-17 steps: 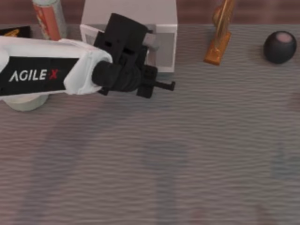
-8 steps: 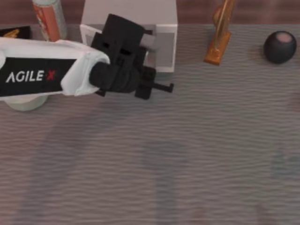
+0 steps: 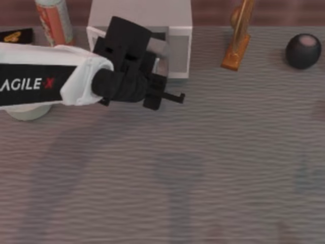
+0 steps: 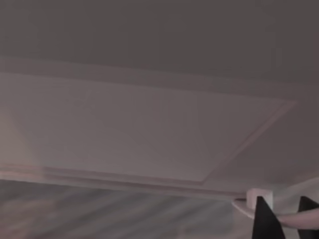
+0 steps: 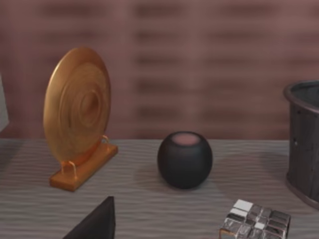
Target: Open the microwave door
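One arm is at work: the left arm reaches in from the top view's left edge, its white link crossing the table (image 3: 213, 168) toward the microwave (image 3: 152, 12), which stands at the far edge, left of centre. The left gripper (image 4: 286, 219) sits directly in front of the appliance, at the right-hand part of its front face as the top view shows it. In the left wrist view, two dark fingertips (image 4: 264, 219) stand on either side of the pale handle bar (image 4: 271, 209) of the microwave door (image 4: 139, 134), with the bar lying between them (the pads appear to touch it, so the jaws read as closed around the handle). The door's framed panel fills most of that view at an angle. From above, a light strip of the door's top edge (image 3: 162, 48) shows just beside the black wrist housing; how far the door is swung from the body cannot be told, since the wrist covers it. The right arm is not visible from above; its wrist view shows only one dark fingertip at the lower edge, so its state cannot be told. Other items on the table: an orange-labelled can (image 3: 53, 20) left of the microwave, a golden disc on a stand (image 5: 77, 112) to its right, a dark sphere (image 5: 185, 159) farther right, a dark bucket (image 5: 304, 139) and a small metallic cube (image 5: 256, 219).
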